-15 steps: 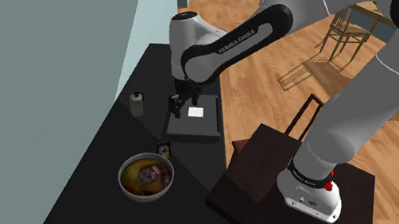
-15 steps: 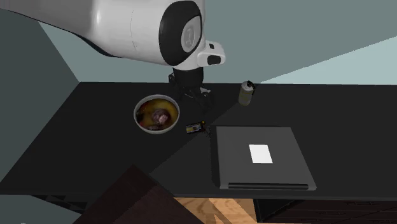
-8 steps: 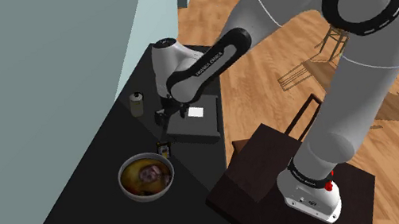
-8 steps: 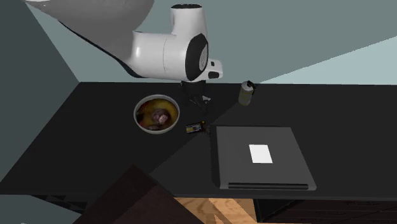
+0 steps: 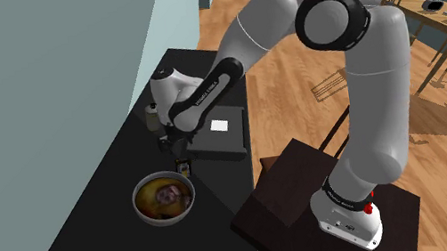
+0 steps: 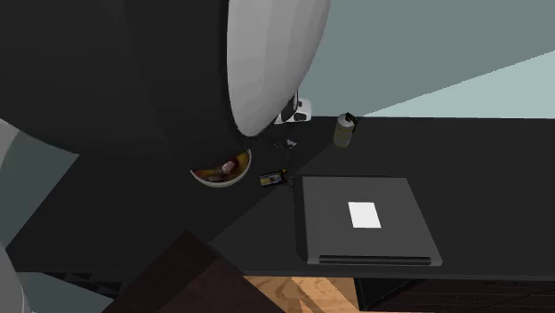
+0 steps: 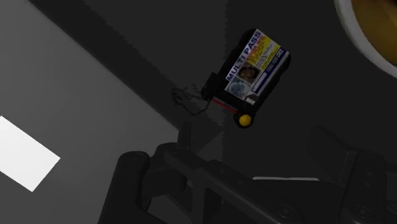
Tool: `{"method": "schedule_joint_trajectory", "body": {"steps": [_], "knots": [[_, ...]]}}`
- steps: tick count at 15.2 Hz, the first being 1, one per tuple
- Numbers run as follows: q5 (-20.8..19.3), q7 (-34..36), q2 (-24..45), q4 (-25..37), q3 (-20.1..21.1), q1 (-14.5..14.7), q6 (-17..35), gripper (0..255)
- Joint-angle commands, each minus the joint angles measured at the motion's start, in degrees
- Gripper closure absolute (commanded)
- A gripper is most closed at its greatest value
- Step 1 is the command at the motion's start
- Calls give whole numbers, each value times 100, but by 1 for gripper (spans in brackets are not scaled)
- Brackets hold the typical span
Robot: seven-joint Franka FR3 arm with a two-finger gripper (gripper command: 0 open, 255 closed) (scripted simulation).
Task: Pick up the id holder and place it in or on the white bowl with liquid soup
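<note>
The id holder point(image 7: 254, 67) is a small black card case with a colourful pass and a yellow knob. It lies flat on the black table between the bowl and the laptop, ahead of my fingertips. It also appears as the id holder point(image 5: 183, 166) and the id holder point(image 6: 272, 179). The white bowl point(image 5: 164, 198) holds yellowish soup with dark pieces; the arm partly covers the bowl point(image 6: 222, 174), and the bowl's rim point(image 7: 359, 35) sits beyond the holder. My gripper point(image 5: 172, 146) hangs open just above the table, a little short of the holder. The gripper point(image 7: 254, 168) has nothing between its fingers.
A closed dark laptop point(image 5: 218, 134) with a white label lies beside the holder, seen too as the laptop point(image 6: 369, 218). A small jar point(image 6: 344, 130) stands near the wall. The table's edge point(image 5: 244, 189) borders a dark wooden stand point(image 5: 313, 197).
The arm has swung from above the laptop toward the shoulder view's left and downward, bringing the open gripper close to the id holder. The holder and bowl have not moved.
</note>
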Motion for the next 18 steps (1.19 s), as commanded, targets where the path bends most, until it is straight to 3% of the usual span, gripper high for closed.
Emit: {"method": "schedule_joint_trajectory", "body": {"steps": [1,4,11,18], "knots": [[-131,235,496,428,-128,138,20,0],[-208,431,1043,951,-265,283,0,0],[-353,523,1507,1053,-404,348,363,0],[-352,523,1507,1053,-404,348,363,0]]}}
